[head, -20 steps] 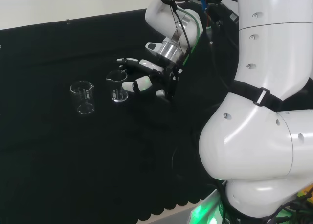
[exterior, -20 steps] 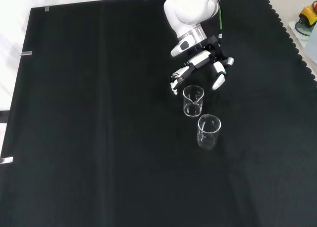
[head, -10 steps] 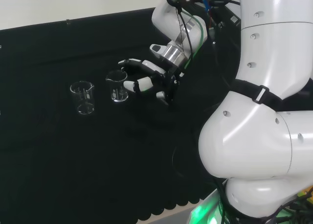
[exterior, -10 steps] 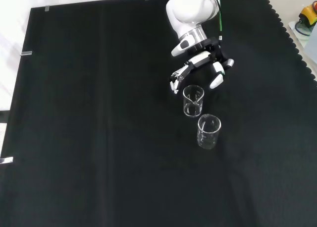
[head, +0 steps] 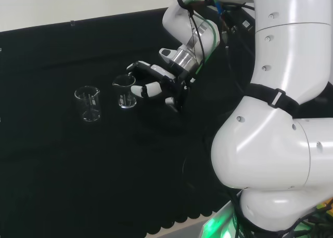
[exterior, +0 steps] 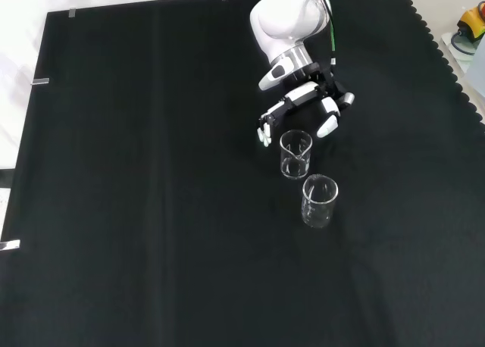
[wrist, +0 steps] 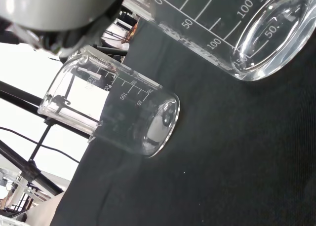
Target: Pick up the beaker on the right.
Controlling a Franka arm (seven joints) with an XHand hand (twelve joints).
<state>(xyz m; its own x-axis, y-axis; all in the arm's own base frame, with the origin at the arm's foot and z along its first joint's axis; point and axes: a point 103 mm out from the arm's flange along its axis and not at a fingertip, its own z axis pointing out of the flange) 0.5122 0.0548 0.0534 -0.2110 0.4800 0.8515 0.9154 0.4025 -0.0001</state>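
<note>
Surface: black cloth [exterior: 136,211] covers the whole bench, with a scalloped edge at the near side in the head view.

Head view, ware: two clear beakers stand upright and apart on the cloth. The right beaker [head: 124,91] is the task's thing; the left beaker [head: 88,104] stands farther from the arm.

Head view, hand: the hand [head: 156,82] sits just to the right of the right beaker, palm turned toward it. Its fingers [head: 139,90] are spread and gently curved, reaching to either side of the glass, and they hold nothing. Whether a fingertip touches the wall cannot be told.

Front view, ware: the same pair stands one behind the other. The right beaker [exterior: 295,154] is the upper one, nearer the hand; the left beaker [exterior: 319,201] lies below it.

Front view, hand: the hand [exterior: 303,104] comes in from the top, its fingers fanned out above the beaker's rim on both sides, with a gap between them.

Wrist view: both beakers loom close, the right beaker [wrist: 232,33] nearer and larger, the left beaker [wrist: 113,112] behind it.

Key relation: the beaker stands straight ahead of the open palm, its long axis upright, between the spread fingers and thumb.

Judgement: a short advance, then closing round the wall, looks like what remains before lifting.
</note>
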